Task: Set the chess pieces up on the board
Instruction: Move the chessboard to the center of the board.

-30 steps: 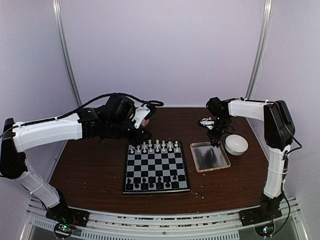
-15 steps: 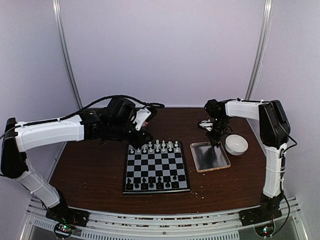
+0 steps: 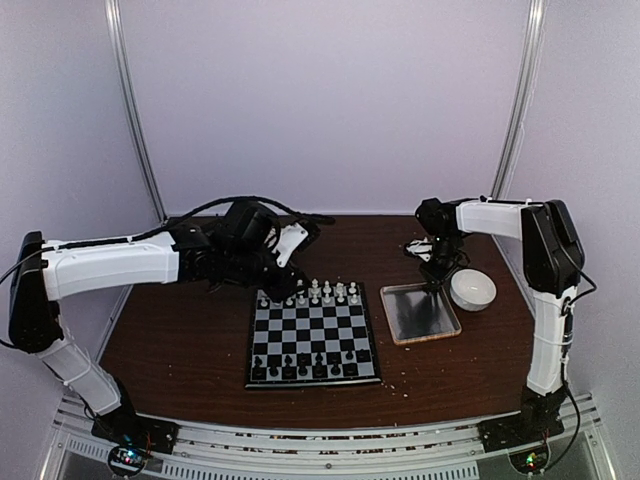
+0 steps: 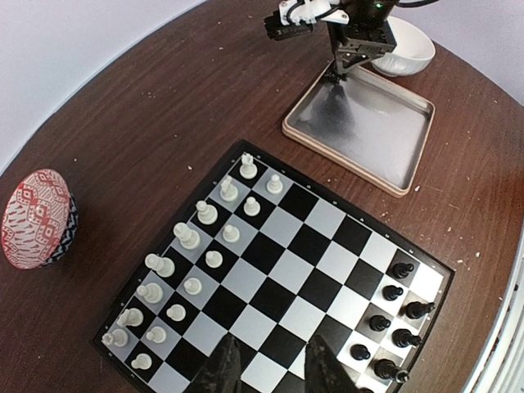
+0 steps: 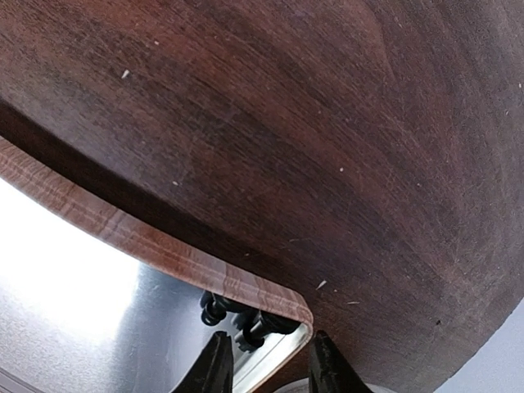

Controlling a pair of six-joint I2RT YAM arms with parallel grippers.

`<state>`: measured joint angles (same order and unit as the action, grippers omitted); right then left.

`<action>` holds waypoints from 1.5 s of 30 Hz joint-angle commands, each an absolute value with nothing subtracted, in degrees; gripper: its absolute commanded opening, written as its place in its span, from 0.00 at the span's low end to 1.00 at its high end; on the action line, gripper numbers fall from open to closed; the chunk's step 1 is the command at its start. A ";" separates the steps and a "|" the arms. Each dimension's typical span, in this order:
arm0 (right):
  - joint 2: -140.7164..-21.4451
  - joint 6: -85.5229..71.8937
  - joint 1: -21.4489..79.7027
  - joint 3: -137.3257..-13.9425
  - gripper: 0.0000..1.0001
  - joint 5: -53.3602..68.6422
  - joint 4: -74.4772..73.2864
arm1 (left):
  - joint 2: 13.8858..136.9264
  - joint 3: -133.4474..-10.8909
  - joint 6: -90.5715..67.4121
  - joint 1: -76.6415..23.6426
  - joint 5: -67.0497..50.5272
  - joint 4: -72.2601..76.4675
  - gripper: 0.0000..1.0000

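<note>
Progress, top view: white pieces [image 3: 314,293] are set in two rows along the upper edge of the board [image 3: 313,330]. Black pieces [image 3: 305,369] stand along its lower edge, and their second row is judged incomplete. The right gripper [image 3: 437,284] is held over the upper right corner of the wooden-rimmed tray [image 3: 420,318], which sits to the right of the board.

Left wrist view: sixteen white pieces are counted in two full rows at the left of the board. Only part of the black side is shown, at lower right, with bare squares among the pieces. The left gripper [image 4: 270,372] is seen at the bottom edge, above the board's middle squares. Its fingers are apart and nothing is held between them. White pieces lie to its left and black pieces to its right; none is touched.

Right wrist view: at least two stray black pieces [image 5: 237,318] lie in the tray's corner against the wooden rim, at lower centre. They are just ahead of the fingertips and not touched. The right gripper's fingers are parted, and nothing is clamped. Transfer of these pieces to vacant squares on the black side is judged to be the outstanding work.
</note>
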<state>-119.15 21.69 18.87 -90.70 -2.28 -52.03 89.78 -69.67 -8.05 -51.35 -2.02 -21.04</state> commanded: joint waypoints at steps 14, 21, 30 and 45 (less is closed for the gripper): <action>-124.97 25.42 19.93 -97.86 0.35 -5.40 -61.72 | 90.94 -71.40 -7.30 -51.06 -2.85 -18.90 0.28; -127.19 26.35 20.48 -100.71 0.29 -6.35 -65.29 | 91.07 -71.39 -6.99 -51.06 -2.73 -18.76 0.28; -122.27 31.42 25.58 -91.64 0.22 -9.11 -61.01 | 91.03 -70.68 -6.53 -51.06 -2.21 -18.96 0.28; -110.53 33.17 30.24 -81.12 0.35 -3.22 -57.86 | 91.58 -70.66 -6.42 -51.06 -2.76 -19.25 0.28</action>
